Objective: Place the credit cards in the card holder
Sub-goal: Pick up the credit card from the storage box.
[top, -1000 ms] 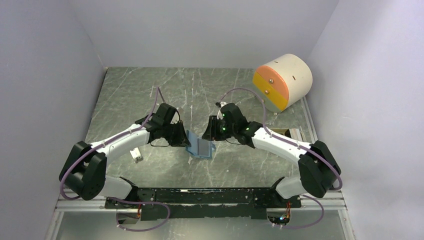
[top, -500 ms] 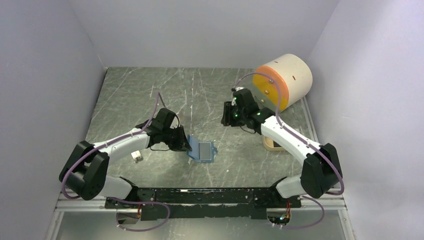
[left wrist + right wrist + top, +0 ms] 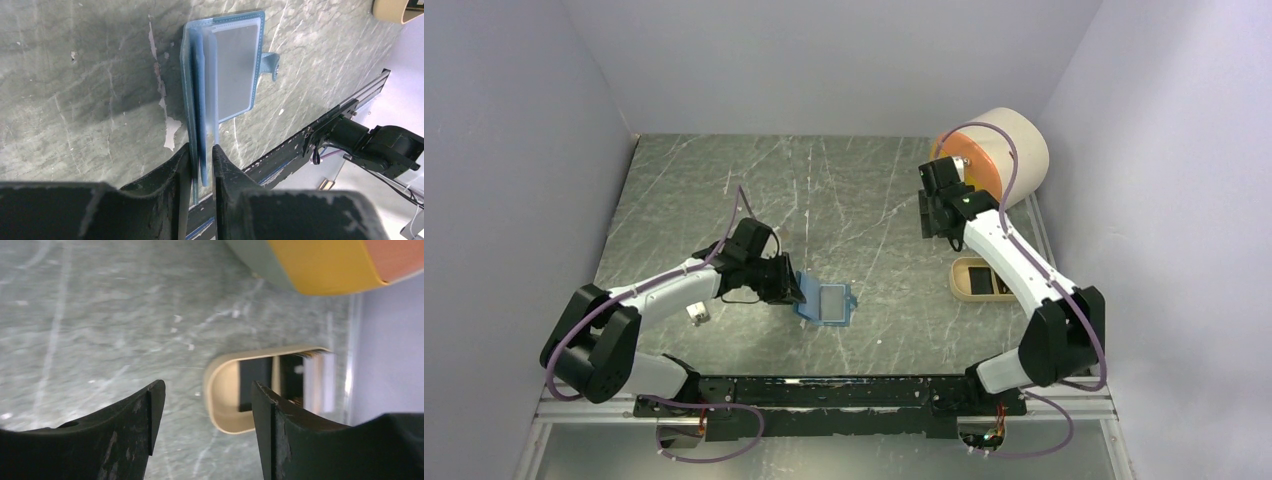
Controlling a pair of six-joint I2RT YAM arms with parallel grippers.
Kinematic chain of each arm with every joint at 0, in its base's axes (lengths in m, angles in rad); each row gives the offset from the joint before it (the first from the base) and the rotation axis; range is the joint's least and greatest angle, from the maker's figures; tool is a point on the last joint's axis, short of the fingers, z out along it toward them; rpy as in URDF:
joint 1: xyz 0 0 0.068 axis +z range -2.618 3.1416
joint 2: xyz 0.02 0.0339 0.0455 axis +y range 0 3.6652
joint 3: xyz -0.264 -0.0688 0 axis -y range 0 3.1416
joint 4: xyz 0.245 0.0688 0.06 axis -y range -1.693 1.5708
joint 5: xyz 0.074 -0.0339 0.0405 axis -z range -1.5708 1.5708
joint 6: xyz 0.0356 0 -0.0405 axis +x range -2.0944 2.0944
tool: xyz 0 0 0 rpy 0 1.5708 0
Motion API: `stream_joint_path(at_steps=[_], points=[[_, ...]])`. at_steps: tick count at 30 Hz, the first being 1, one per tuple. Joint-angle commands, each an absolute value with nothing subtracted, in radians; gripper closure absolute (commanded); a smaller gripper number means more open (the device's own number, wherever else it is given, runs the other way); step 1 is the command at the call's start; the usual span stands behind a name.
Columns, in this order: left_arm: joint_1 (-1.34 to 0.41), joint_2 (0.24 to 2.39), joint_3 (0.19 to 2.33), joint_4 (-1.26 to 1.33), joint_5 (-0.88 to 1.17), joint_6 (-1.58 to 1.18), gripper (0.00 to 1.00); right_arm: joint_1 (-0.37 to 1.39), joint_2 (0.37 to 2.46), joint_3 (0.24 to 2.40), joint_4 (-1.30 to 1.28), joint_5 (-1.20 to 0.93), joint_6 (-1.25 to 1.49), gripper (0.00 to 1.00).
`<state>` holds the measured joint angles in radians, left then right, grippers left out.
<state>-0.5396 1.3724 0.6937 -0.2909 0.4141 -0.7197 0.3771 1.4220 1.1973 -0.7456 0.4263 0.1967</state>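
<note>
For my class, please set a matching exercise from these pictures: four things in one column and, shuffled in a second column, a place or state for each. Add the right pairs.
Things:
1. card holder
2. tray
3. drum
4. right tool

Places or states:
A. fingers wide apart, holding nothing
B. at the far right corner of the table
C. lying open, one edge between the fingers of the left tool
D. near the table's right edge, with dark cards inside

Pairs: 1-C; 2-D; 3-B; 4-A

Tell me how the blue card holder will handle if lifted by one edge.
Probably floppy: the card holder is thin leaves fanning apart between the jaws of the left gripper, so the free side would likely sag open. Likely light: small, flat. Its clear pocket looks glossy, perhaps slippery.
</note>
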Motion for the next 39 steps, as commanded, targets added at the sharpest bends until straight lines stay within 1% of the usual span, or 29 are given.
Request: stream_joint_path(at_steps=[1, 6, 10, 16, 21, 27, 33, 39], points=[[-0.532, 1.367, 0.670, -0.285, 0.454, -0.688, 0.74, 0.338, 1.489, 1.230, -0.864, 0.652, 0.156, 0.32], [-0.527, 1.360, 0.672, -0.326, 0.426, -0.664, 0.73, 0.280, 1.494, 1.140, -0.802, 0.669, 0.090, 0.29], [-0.505, 1.355, 0.671, -0.356, 0.404, -0.649, 0.73, 0.241, 1.518, 1.114, -0.777, 0.672, 0.071, 0.30], [-0.445, 1.343, 0.649, -0.340, 0.456, -0.663, 0.72, 0.206, 1.549, 1.074, -0.754, 0.712, 0.028, 0.30], [-0.431, 1.354, 0.646, -0.313, 0.499, -0.655, 0.72, 0.158, 1.565, 1.060, -0.719, 0.708, -0.009, 0.31], [-0.428, 1.377, 0.647, -0.294, 0.524, -0.651, 0.72, 0.153, 1.635, 1.028, -0.704, 0.778, -0.003, 0.33], [-0.424, 1.399, 0.642, -0.285, 0.542, -0.649, 0.71, 0.146, 1.699, 1.021, -0.697, 0.840, -0.004, 0.33], [-0.420, 1.399, 0.640, -0.276, 0.556, -0.648, 0.72, 0.122, 1.713, 0.999, -0.672, 0.858, -0.018, 0.35]])
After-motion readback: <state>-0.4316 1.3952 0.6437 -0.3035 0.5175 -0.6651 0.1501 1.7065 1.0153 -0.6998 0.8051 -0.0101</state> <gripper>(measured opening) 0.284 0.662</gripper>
